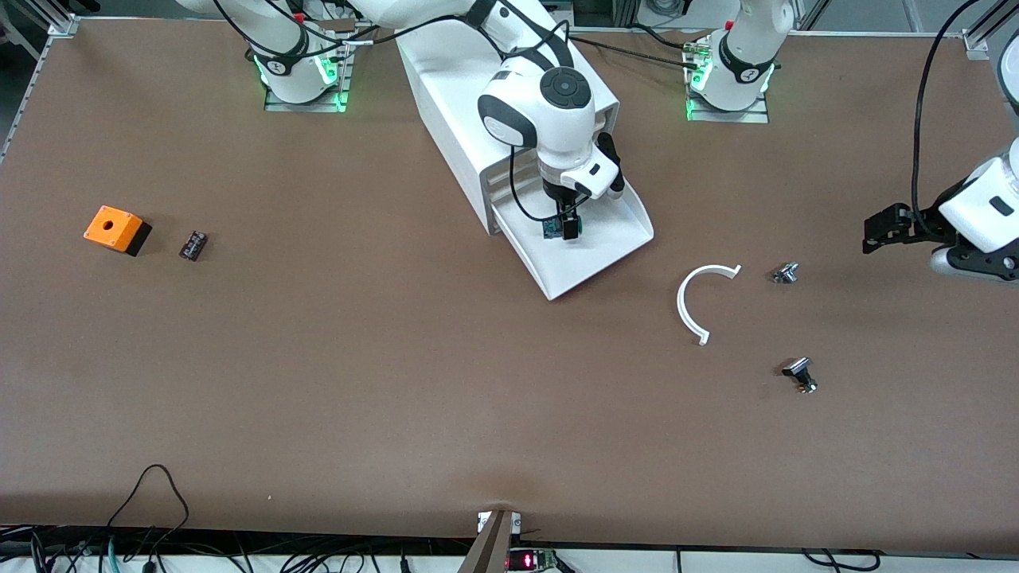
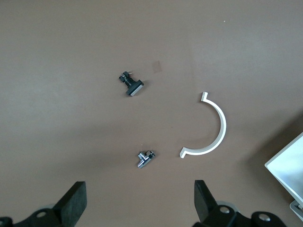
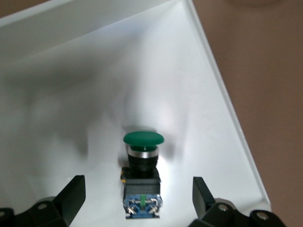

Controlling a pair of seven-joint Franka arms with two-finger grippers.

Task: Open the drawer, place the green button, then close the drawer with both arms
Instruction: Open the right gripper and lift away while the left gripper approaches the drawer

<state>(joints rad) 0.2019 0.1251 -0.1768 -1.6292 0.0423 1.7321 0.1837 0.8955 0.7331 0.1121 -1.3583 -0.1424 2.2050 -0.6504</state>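
Observation:
The drawer is pulled out of the white cabinet, a shallow white tray. The button lies in it on its side, green cap and black-and-blue body. My right gripper hangs just over the button, open, its fingers on either side and apart from it. In the right wrist view the button lies on the tray floor between the open fingers of the right gripper. My left gripper is open and empty above the table at the left arm's end; it also shows in the left wrist view.
A white curved piece lies beside the drawer toward the left arm's end, with a silver part and a black-silver part near it. An orange box with a hole and a small black part lie toward the right arm's end.

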